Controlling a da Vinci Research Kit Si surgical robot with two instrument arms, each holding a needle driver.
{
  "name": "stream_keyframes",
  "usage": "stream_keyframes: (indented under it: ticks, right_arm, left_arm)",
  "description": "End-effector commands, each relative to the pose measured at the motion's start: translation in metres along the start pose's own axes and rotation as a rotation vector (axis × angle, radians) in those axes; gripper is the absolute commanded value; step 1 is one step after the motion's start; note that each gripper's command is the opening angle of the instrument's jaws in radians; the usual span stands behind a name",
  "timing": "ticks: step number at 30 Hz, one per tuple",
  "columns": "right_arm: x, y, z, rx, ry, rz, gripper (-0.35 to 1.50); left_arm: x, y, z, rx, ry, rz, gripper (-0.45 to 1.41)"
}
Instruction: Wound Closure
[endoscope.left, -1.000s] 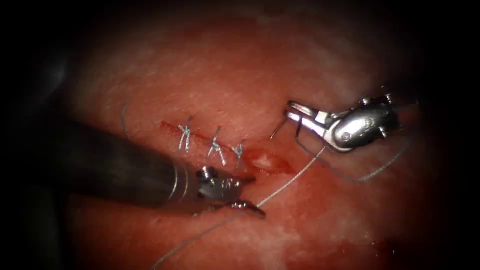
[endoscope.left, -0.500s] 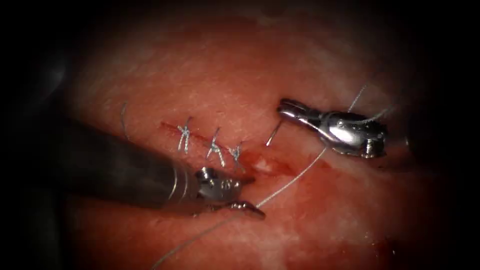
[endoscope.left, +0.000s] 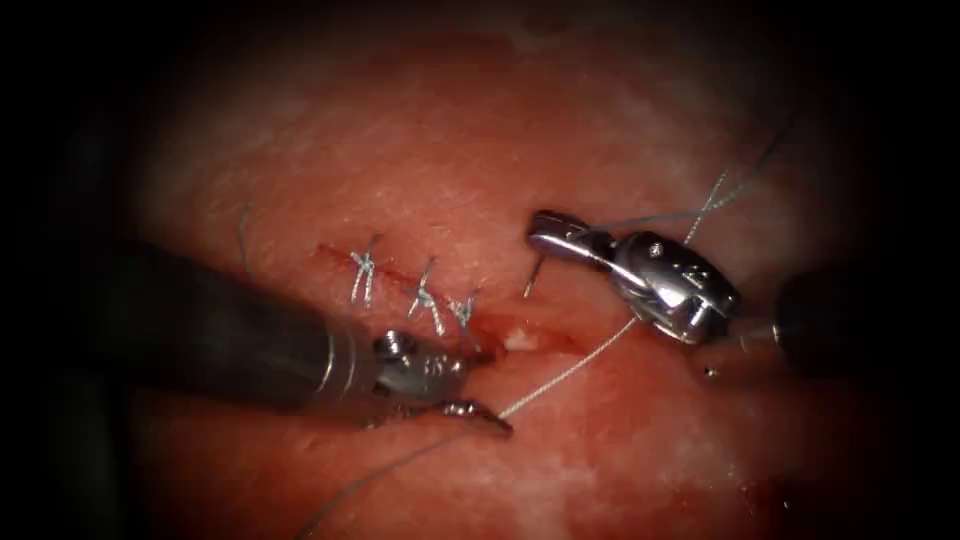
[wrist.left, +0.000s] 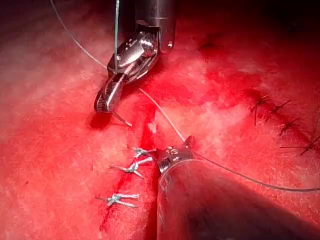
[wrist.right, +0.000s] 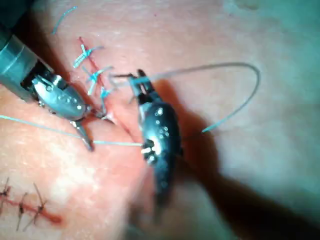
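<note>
Right hand (endoscope.left: 545, 228) is clenched on the curved needle (endoscope.left: 534, 275) near its blunt end, the point hanging just above the tissue (endoscope.left: 450, 140) right of the cut (endoscope.left: 520, 335), not in it. Left hand (endoscope.left: 485, 385) sits released at the cut's open end, one jaw over the thread (endoscope.left: 570, 368). Three knotted stitches (endoscope.left: 425, 295) close the cut's left part; red fluid (endoscope.left: 620, 400) wets the surface.

Dark surround, light pooled at centre, edges black
</note>
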Motion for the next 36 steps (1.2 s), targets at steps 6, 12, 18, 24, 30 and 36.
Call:
stream_keyframes:
  ticks: [6, 12, 18, 24, 30, 36]
  right_arm:
    - [-0.0023, -0.0027, 0.0012, 0.070, -0.040, 0.176, -0.35]
    - [-0.0046, -0.0047, 0.0017, 0.095, -0.134, 0.305, -0.35]
    - [-0.0067, -0.0069, 0.0017, 0.129, -0.177, 0.380, -0.35]
    - [-0.0070, -0.0083, 0.0024, 0.152, -0.173, 0.389, -0.08]
    - [-0.0051, -0.0060, 0.0013, 0.070, -0.141, 0.389, 1.18]
    - [-0.0029, -0.0024, -0.0031, 0.063, -0.058, 0.396, 1.26]
  left_arm:
    - [-0.0018, 0.0004, -0.0002, -0.015, -0.026, 0.010, 0.54]
    - [-0.0027, 0.0004, -0.0006, -0.022, -0.044, 0.018, 0.54]
    - [-0.0027, 0.0004, -0.0005, -0.025, -0.053, 0.019, 0.54]
    - [-0.0021, 0.0004, -0.0006, -0.030, -0.053, 0.026, 0.52]
    - [-0.0003, 0.0005, -0.0011, -0.042, -0.024, 0.296, 0.37]
    - [0.0001, 0.0009, -0.0018, -0.041, -0.001, 0.613, 0.18]
